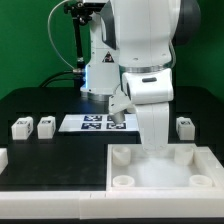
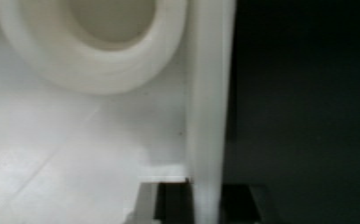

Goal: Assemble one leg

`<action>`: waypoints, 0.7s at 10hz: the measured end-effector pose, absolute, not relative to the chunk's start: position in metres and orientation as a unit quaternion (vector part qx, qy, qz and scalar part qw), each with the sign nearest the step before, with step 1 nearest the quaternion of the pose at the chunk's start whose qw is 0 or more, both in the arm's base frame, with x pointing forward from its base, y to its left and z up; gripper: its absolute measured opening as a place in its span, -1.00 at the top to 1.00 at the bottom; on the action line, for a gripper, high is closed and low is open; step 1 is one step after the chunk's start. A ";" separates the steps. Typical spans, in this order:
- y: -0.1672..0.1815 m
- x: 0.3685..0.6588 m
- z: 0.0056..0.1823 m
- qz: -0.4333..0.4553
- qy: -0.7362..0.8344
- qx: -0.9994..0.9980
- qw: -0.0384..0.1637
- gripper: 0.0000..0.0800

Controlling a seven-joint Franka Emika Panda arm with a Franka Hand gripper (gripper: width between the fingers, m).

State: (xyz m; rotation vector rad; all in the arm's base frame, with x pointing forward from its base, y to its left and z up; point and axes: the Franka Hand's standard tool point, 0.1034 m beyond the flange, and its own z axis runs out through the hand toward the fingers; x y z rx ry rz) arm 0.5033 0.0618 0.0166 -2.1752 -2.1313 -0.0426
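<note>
White plastic makes up three small chunky legs, all standing loose on the black bench (image 1: 55, 105) and untouched. Two sit side by side at the exterior view's left, the first leg (image 1: 20, 127) and the second leg (image 1: 45, 125). The third leg (image 1: 184, 126) stands alone at the right, well apart from them. Each turns its black-and-white tagged face upward. They are so nearly cubic that no long axis can be made out.

Between the groups, the thin flat white marker board (image 1: 92, 122) lies farther back. The white robot arm (image 1: 148, 60) reaches down over the large flat white square tray-like piece (image 1: 60, 170) at the near edge.

In the wrist view, the end effector (image 2: 198, 205) straddles the tray's upright rim wall (image 2: 203, 100), with a dark fingertip (image 2: 163, 205) on each side. I cannot tell whether they press on it. A round corner socket (image 2: 52, 70) lies beside the wall.
</note>
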 end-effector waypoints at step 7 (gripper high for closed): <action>0.060 0.503 0.016 -0.013 -0.698 -0.714 0.048 -0.57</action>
